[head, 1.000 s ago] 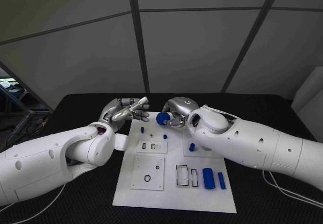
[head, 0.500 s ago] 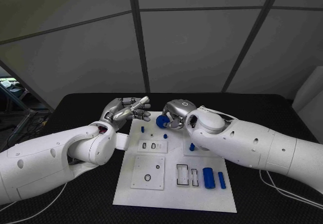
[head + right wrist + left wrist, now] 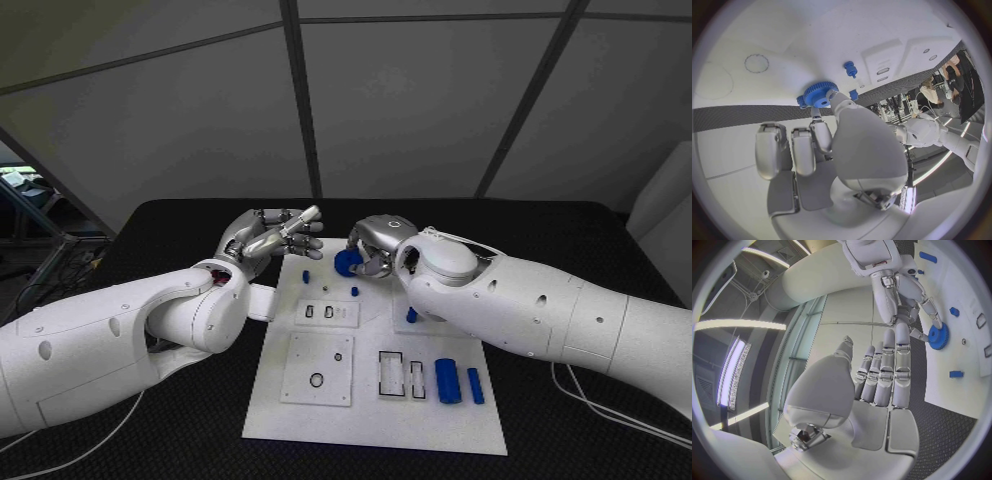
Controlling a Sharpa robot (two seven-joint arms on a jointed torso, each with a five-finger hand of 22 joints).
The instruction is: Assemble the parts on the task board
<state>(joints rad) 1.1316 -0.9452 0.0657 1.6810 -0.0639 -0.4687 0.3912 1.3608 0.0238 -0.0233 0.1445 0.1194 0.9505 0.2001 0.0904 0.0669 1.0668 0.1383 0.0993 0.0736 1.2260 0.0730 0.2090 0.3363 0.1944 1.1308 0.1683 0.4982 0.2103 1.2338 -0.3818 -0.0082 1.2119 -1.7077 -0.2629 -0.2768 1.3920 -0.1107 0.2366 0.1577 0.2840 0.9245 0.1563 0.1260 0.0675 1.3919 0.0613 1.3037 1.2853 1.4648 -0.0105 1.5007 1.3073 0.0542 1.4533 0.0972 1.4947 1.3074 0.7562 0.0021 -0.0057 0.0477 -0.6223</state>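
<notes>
- Blue gear [image 3: 348,260] is the piece in play, sitting at the far edge of the task board [image 3: 289,425], same spot as a second ago as far as I can tell, maybe a hair lower.
- Right hand [image 3: 378,243] pinches the gear between thumb and fingertips; the right wrist view shows that contact clearly [image 3: 820,95], with the other fingers curled behind. Over the last second the hand has only crept a touch toward the gear's seat, so I'd guess it's fine-aligning or seating, not carrying.
- Can't tell if the gear is fully down on the board or just above it.
- Left hand [image 3: 274,236] hovers just beside the gear on its left, fingers fairly straight and together, holding nothing. It has barely moved.
- Nearer than the gear: two small blue pegs [image 3: 329,286] stand on the board, and a short blue stub [image 3: 411,315] peeks out beside the right forearm.
- Further toward the robot from the gear: a thick blue cylinder [image 3: 446,381] and a thinner blue rod [image 3: 475,386] lie side by side, untouched, next to the slotted white plates.
- So most of the assembly still looks undone; the gear is the current step.
</notes>
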